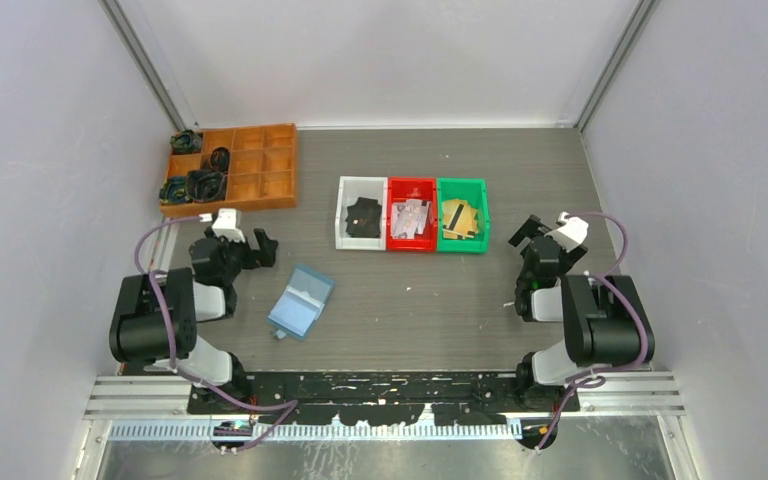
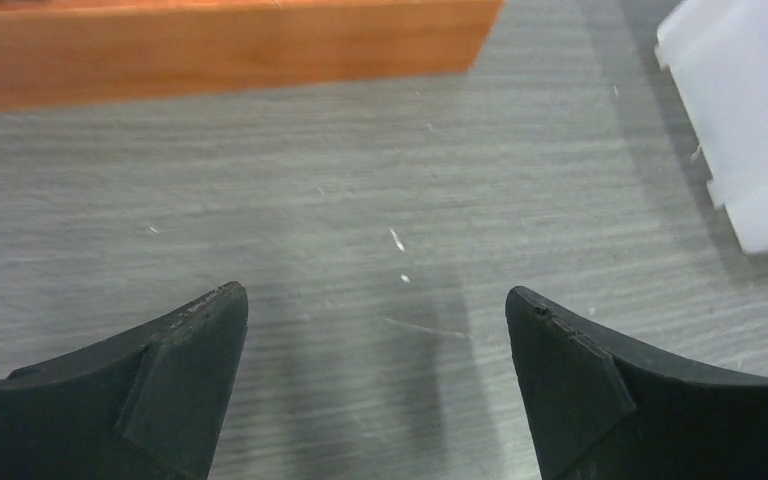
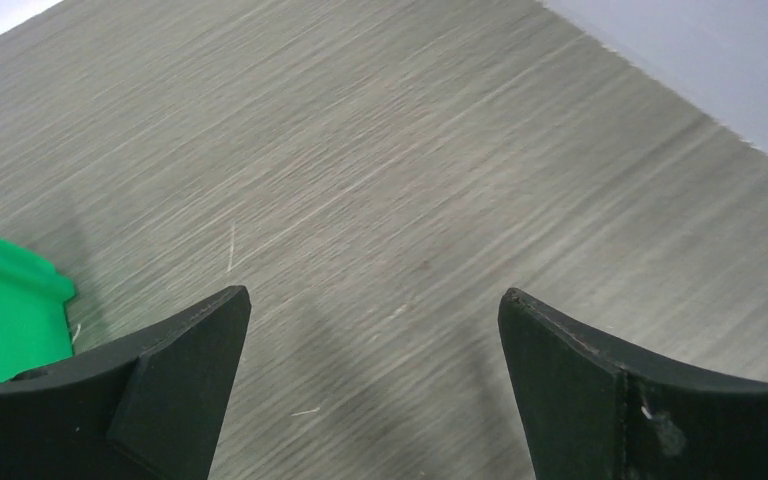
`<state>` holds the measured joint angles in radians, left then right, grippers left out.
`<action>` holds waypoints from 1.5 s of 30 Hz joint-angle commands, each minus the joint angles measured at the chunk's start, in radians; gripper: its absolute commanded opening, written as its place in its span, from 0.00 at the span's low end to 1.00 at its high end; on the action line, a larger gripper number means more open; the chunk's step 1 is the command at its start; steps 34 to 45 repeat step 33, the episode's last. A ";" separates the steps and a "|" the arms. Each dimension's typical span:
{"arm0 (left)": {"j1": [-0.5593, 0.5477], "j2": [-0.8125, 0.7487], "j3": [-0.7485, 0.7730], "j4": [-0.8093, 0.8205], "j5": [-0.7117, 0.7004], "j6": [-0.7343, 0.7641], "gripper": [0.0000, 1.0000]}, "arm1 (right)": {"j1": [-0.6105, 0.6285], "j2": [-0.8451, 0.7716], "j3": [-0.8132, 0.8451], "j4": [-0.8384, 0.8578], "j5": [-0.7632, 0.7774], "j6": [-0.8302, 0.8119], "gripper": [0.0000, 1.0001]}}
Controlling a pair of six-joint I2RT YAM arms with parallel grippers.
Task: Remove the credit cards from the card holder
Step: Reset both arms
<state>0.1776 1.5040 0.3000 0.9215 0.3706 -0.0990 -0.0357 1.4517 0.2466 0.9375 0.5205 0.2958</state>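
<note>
Left of the tabletop's (image 1: 410,310) middle, toward its near edge, one card holder (image 1: 302,300) lies open and flat, pale blue inside with teal borders. Three bins sit side by side farther back: white bin (image 1: 341,212), red bin (image 1: 410,183), green bin (image 1: 462,183). Two grippers, left gripper (image 2: 375,310) and right gripper (image 3: 375,300), both gape wide, empty.

One card holder (image 1: 301,301), three bins (image 1: 412,182) (white, red, green), one wooden tray (image 1: 226,207) — two claws (image 2: 377,305) (image 3: 374,305).

No legible text on anything.
</note>
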 commanded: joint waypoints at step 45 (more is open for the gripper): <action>-0.161 0.046 0.076 -0.003 -0.272 0.073 1.00 | 0.026 0.097 0.091 0.030 -0.103 -0.101 0.99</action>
